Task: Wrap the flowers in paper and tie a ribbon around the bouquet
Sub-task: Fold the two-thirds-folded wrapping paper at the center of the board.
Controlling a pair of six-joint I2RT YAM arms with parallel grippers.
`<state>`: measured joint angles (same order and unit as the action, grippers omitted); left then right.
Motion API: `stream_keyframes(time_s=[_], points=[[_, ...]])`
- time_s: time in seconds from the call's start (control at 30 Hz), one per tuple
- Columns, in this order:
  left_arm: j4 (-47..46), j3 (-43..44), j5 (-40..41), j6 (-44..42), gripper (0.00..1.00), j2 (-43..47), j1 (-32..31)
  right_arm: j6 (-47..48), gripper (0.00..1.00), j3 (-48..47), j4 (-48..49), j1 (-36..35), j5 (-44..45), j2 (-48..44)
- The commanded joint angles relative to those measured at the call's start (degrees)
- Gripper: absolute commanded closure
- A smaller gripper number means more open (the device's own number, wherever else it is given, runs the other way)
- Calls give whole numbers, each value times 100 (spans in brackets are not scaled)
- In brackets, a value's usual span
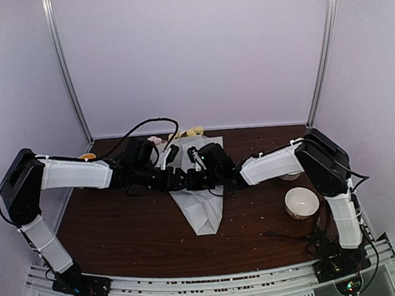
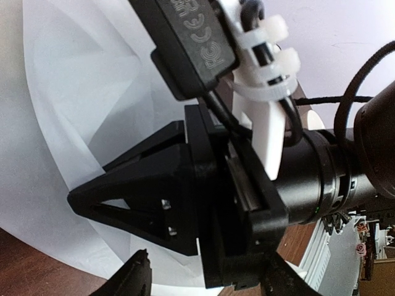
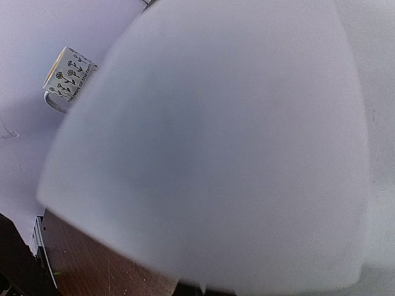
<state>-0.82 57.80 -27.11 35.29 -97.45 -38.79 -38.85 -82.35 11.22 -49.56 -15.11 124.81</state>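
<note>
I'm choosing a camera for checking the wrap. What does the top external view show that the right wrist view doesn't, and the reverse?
Only the top external view: the whole bouquet, narrow end toward the near edge, yellow flowers at its far end, and a white bowl to the right. Only the right wrist view: the flower print on a mug. Both: the pale paper, a blurred mass filling most of the wrist view, and the brown table.
</note>
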Motion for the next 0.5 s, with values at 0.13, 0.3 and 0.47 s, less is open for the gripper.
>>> stream_keyframes(time_s=[0.13, 0.3, 0.47], points=[[729, -251, 636, 77, 35, 157, 108, 27, 100, -10, 149, -39, 52, -366], [322, -721, 742, 379, 30, 754, 108, 27, 100, -35, 113, -38, 112, -365], [73, -733, 598, 398, 28, 815, 70, 2, 100, -36, 87, -46, 153, -351]])
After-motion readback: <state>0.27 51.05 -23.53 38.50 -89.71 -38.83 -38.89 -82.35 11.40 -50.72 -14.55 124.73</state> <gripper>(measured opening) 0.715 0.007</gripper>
